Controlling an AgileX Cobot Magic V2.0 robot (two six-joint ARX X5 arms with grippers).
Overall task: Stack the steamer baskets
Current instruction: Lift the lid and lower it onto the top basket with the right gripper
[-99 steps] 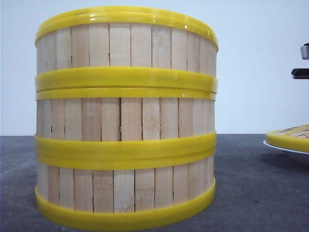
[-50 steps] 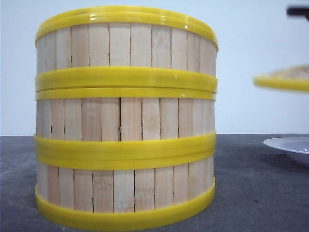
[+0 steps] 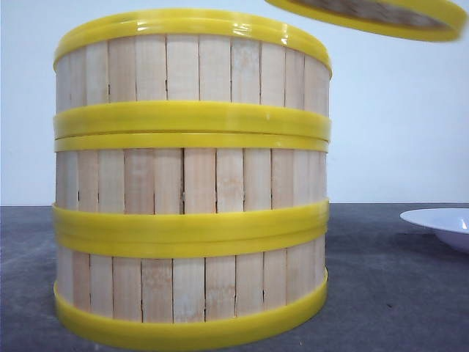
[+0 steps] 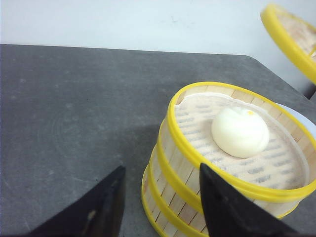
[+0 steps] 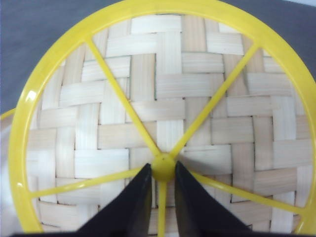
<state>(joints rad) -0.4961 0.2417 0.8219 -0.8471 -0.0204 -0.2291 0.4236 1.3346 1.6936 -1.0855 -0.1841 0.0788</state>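
While the three steamer baskets [image 3: 190,180] stand stacked on the tabletop [image 3: 388,293], the lid [image 3: 381,16] hangs above and right of the stack, its centre knob [image 5: 163,167] pinched by the right fingers [image 5: 162,195]; left fingers [image 4: 158,205] are spread, empty, beside the stack.

The right gripper [image 5: 162,170] has its two black fingers [image 5: 133,202] closed on the small yellow centre knob [image 5: 163,166] of a round woven bamboo lid with a glossy yellow rim and yellow spokes [image 5: 163,98]. The lid spreads out beyond the fingertips on all sides. Dark grey tabletop [image 5: 44,29] shows past its rim.
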